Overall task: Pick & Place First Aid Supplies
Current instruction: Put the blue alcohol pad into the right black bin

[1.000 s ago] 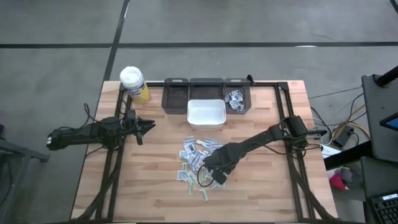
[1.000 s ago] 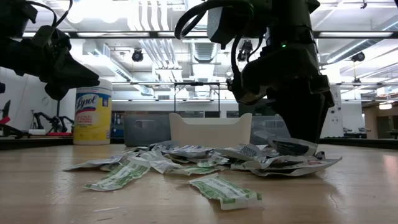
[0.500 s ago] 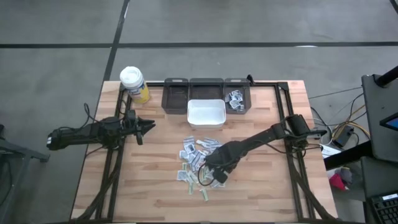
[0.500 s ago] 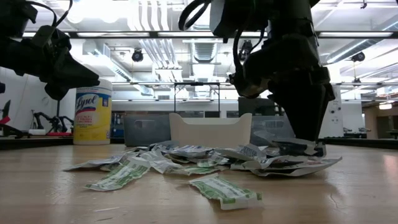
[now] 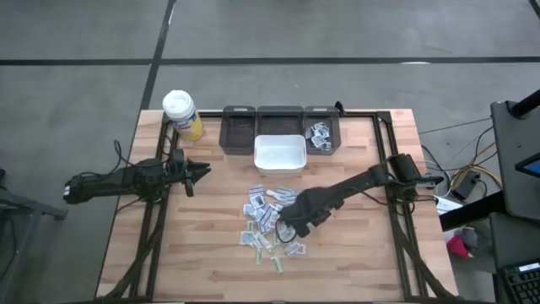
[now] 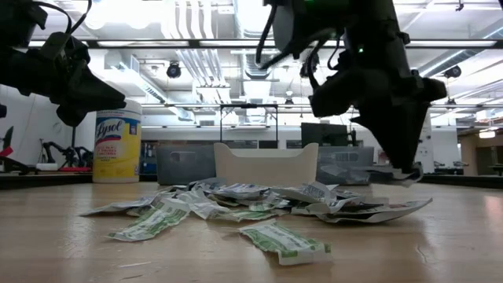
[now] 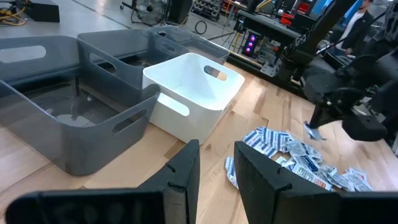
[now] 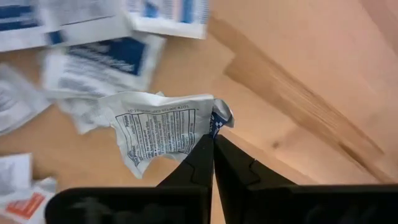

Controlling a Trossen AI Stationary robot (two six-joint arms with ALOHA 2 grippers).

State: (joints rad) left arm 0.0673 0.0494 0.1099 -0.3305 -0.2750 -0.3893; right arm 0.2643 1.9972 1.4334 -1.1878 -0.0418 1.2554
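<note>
Presently, one packet (image 8: 163,134) is pinched by the right gripper (image 8: 213,144); few lie binned (image 5: 318,135), most remain piled (image 5: 268,219) on the bench (image 5: 211,253).

A pale wooden bench (image 5: 354,253) carries a loose heap of first aid packets (image 5: 263,219) near its middle. Farther back stands a white bin (image 5: 279,154), with three grey bins (image 5: 279,123) in a row behind it. A white-capped yellow bottle (image 5: 180,113) stands at the far left corner.
</note>
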